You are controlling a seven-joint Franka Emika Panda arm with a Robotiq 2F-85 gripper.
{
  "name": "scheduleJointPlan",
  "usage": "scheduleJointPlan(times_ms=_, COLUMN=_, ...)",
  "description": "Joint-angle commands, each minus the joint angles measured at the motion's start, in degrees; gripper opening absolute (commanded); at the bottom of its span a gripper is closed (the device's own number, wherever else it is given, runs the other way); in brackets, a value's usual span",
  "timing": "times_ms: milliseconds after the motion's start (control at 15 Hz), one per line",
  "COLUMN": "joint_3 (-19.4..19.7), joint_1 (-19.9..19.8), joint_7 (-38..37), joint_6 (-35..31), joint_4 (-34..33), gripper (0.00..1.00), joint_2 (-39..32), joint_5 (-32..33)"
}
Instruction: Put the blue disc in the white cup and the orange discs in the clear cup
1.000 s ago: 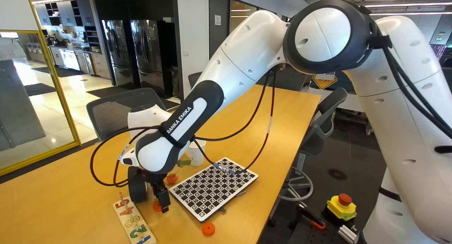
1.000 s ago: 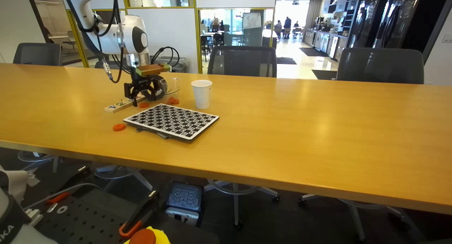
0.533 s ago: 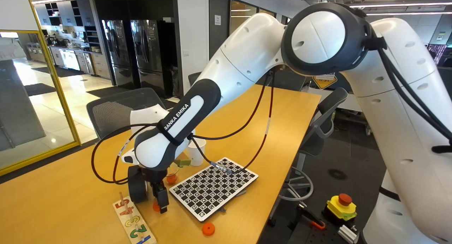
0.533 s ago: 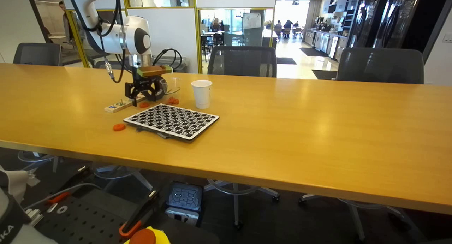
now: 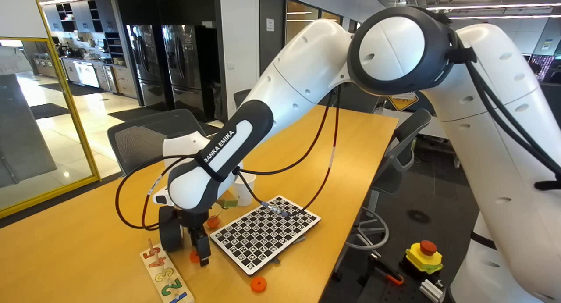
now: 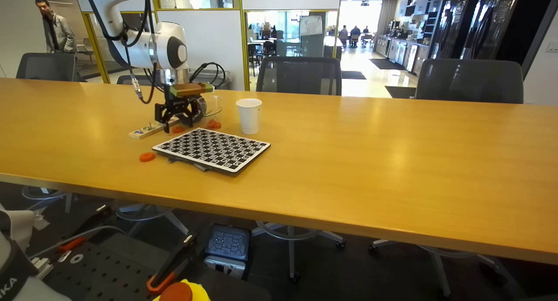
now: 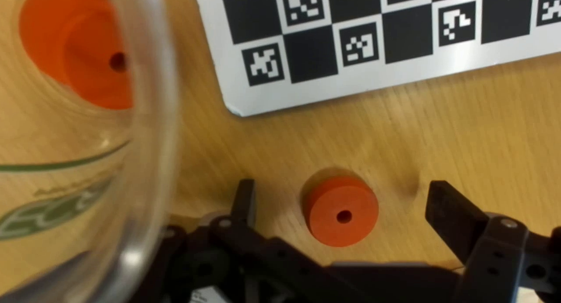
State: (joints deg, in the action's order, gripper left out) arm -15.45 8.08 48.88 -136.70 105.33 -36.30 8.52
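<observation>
My gripper [image 7: 342,195] is open in the wrist view, low over the table. An orange disc [image 7: 331,226] lies flat between its fingers, touching neither; it shows in both exterior views [image 5: 194,257] [image 6: 178,130]. Another orange disc [image 5: 258,290] lies near the checkered board's corner [image 6: 147,157]. The clear cup [image 7: 151,97] stands close by with orange discs [image 7: 87,53] inside. It also shows in both exterior views [image 5: 214,211] [image 6: 217,104]. The white cup [image 6: 250,118] stands upright, partly behind the arm in an exterior view [image 5: 244,191]. The blue disc is hidden or out of view.
A checkered board [image 5: 265,233] lies beside the gripper [image 6: 211,148]. A wooden number board with pegs [image 5: 166,274] lies on the other side [image 6: 150,130]. A black tape roll [image 5: 171,230] stands close to the gripper. Arm cables [image 5: 322,176] hang over the table.
The arm has come down slightly, and my gripper has shifted a very little. The discs and cups have not moved. A person has appeared in the background.
</observation>
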Motion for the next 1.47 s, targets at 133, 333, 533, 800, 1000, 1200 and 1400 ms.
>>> scheduleJointPlan(times_ms=133, joint_3=-1.2, joint_1=-0.99, joint_7=1.58, joint_6=0.71, joint_4=-1.75, gripper=0.73, joint_2=-0.77, joint_5=-1.71)
scheduleJointPlan(times_ms=333, joint_3=-0.96, joint_1=-0.85, joint_7=1.03, joint_6=0.01, joint_4=-1.73, gripper=0.49, joint_2=-0.36, joint_5=-1.49)
scheduleJointPlan(times_ms=533, joint_3=-0.95, joint_1=-0.97, joint_7=1.04, joint_6=-0.35, joint_4=-1.7, gripper=0.27, joint_2=-0.19, joint_5=-1.49)
scheduleJointPlan(times_ms=800, joint_3=-1.04, joint_1=-1.16, joint_7=0.93, joint_6=-0.35, joint_4=-1.42, gripper=0.21, joint_2=0.14, joint_5=-1.78)
scheduleJointPlan(times_ms=1000, joint_3=-0.68, joint_1=-1.05, joint_7=-1.45, joint_6=1.98, joint_4=-1.01, gripper=0.21, joint_2=2.22, joint_5=-2.9)
scheduleJointPlan(times_ms=1200, joint_3=-0.33, joint_1=-0.83, joint_7=-4.75, joint_6=4.25, joint_4=0.17, gripper=0.21, joint_2=5.51, joint_5=-3.66)
scheduleJointPlan(times_ms=1400, joint_3=-0.48, joint_1=-1.12, joint_7=-7.06, joint_6=6.57, joint_4=1.51, gripper=0.21, joint_2=9.51, joint_5=-5.01)
